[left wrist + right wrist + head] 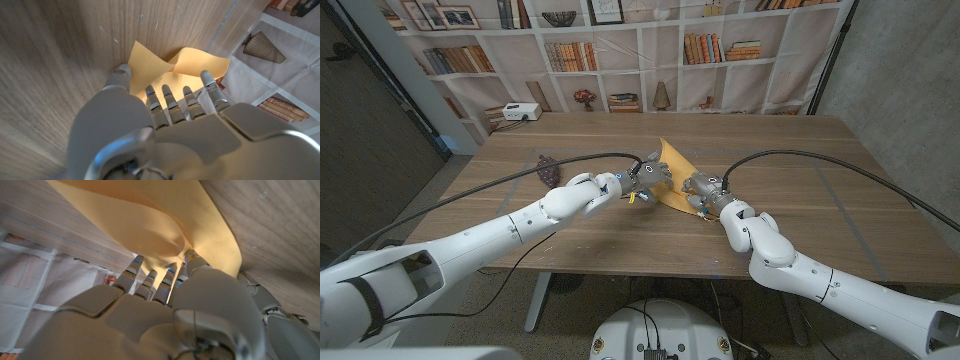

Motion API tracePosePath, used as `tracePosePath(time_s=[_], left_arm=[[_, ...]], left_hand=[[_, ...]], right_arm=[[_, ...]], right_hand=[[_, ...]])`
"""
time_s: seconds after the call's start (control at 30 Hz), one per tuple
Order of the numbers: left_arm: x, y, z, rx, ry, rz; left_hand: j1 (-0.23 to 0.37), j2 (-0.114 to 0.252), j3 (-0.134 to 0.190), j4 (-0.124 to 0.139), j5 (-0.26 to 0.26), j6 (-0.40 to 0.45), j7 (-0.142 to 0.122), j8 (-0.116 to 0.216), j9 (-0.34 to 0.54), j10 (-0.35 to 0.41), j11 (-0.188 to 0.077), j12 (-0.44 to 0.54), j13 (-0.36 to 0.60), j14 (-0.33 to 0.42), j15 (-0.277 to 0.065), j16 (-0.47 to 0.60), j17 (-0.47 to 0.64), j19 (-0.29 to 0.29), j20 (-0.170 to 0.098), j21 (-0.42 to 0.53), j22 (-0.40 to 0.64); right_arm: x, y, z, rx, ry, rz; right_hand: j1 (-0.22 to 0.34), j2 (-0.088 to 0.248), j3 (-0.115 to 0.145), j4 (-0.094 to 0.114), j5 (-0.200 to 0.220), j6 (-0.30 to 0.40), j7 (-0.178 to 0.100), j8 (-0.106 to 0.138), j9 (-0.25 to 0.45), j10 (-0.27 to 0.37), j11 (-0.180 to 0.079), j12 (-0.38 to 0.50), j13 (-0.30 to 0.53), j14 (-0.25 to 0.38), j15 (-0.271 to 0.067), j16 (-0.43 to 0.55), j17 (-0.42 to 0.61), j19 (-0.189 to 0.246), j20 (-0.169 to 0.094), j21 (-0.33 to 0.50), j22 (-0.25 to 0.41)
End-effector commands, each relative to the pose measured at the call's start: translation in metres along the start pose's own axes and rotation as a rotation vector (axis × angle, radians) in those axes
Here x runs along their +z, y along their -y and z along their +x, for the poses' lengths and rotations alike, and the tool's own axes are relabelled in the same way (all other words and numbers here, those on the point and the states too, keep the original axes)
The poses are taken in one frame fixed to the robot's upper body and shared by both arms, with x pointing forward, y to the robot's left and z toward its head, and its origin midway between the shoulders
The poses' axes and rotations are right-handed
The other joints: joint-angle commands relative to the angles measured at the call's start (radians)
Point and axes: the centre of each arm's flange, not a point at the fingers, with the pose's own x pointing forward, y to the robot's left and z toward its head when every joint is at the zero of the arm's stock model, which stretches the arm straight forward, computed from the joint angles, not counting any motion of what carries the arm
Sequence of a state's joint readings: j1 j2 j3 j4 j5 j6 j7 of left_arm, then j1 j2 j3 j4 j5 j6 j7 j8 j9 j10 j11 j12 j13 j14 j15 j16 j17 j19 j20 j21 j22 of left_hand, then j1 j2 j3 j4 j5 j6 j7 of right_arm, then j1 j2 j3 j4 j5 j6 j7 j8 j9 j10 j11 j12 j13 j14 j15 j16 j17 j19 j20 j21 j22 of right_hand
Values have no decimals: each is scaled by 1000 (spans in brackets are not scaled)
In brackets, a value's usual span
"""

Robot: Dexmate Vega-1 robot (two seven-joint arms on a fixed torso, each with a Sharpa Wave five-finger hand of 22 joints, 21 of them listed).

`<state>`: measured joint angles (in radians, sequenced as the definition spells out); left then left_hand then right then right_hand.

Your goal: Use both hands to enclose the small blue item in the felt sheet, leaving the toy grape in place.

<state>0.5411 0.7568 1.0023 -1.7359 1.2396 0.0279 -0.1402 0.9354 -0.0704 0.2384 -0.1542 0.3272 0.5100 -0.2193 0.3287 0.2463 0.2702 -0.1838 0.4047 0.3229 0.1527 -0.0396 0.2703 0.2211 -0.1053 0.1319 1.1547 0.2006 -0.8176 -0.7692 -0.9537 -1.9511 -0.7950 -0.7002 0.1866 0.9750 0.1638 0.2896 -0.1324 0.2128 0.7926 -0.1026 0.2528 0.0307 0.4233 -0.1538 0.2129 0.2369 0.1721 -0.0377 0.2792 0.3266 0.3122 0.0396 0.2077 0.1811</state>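
Note:
The yellow felt sheet [672, 170] lies at the table's middle, its far corner pointing away from me and its near part lifted into folds. My left hand [646, 179] grips its left edge; in the left wrist view the fingers [169, 102] lie over the raised felt [190, 62] with the thumb under the edge. My right hand [705, 192] holds the right edge, its fingers [150, 280] pressed into the bulging felt [150, 230]. The small blue item is hidden. The dark toy grape [548, 167] sits left of the sheet, apart from both hands.
A white box [520, 112] stands at the table's back left corner. A bookshelf backdrop [620, 50] hangs behind the table. Bare wood [800, 160] stretches right of the sheet, and more lies near the front edge.

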Motion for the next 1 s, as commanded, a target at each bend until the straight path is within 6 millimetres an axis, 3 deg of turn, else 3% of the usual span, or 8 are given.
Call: tracePosePath(time_s=[0.03, 0.23, 0.73, 1.0], left_arm=[[10, 18, -3, 71, -2, 33], [10, 23, -4, 136, -41, 57], [7, 43, 5, 271, -168, 73], [9, 47, 9, 364, -205, 40]], left_hand=[[25, 3, 13, 2, -14, 85, 0, 40, 7, 25, -8, 11, 2, 19, -38, -2, 3, 13, -3, 10, -3], [58, 27, 32, -3, -25, 110, -3, 52, 7, 37, -14, 14, 1, 37, -49, 0, 6, 32, -5, 18, -4], [65, 33, 32, 9, -66, -11, -4, 0, -8, 88, -20, 27, 4, 87, -75, 9, 12, 57, -14, 41, -2], [59, 49, 35, 17, -77, 4, -4, 6, -8, 116, -25, 37, 8, 100, -86, 11, 14, 65, -13, 50, -1]], right_arm=[[-4, 2, 4, -1, -4, 1], [-4, 3, 7, 4, -1, -2], [-5, 4, 11, 13, -6, 17], [-6, 4, 11, 12, -5, 25]], right_hand=[[7, 1, -5, -1, -1, 309, 33, 47, 189, 9, -2, 0, 1, 9, -106, 11, 4, 5, -3, 4, 2], [11, -3, -8, -4, 0, 322, 35, 51, 188, 16, -4, 3, 0, 14, -105, 14, 3, 7, 0, 5, 2], [16, -6, -13, -5, 6, 348, 36, 58, 184, 32, -10, 8, -1, 21, -107, 20, 2, 10, 1, 6, 2], [19, -10, -18, -6, 11, 366, 38, 63, 181, 45, -12, 11, -2, 27, -104, 25, 1, 11, 3, 6, 2]])
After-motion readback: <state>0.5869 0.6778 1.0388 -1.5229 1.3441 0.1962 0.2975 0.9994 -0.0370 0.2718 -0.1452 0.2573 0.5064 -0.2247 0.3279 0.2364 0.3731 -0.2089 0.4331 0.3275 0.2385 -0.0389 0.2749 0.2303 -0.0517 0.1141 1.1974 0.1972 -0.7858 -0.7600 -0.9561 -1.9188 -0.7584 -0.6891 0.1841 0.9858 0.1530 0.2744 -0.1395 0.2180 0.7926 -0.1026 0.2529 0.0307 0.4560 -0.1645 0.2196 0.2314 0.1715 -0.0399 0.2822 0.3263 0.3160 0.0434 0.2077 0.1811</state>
